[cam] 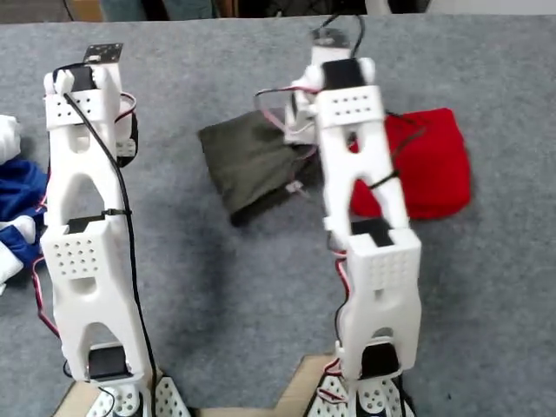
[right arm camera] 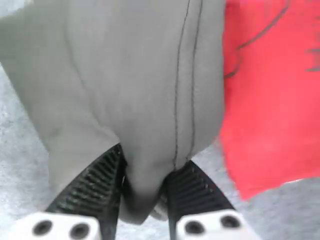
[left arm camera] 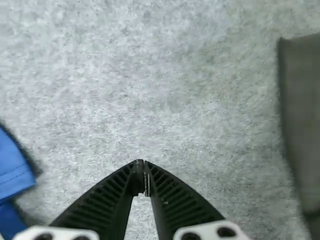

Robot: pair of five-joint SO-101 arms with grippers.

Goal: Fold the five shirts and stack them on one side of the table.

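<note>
Toward the table's far edge, the olive shirt (cam: 248, 161) was pinched by the right gripper (right arm camera: 142, 175) beside the red shirt (cam: 434, 165), which could be snagged and dragged askew; the left gripper (left arm camera: 141, 177) was closed, empty.

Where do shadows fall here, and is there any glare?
High view: a dark shadow runs along the near edge of the olive shirt; no glare. Left wrist view: a shadow borders the blue shirt on the grey table. Right wrist view: no glare on the red shirt.
</note>
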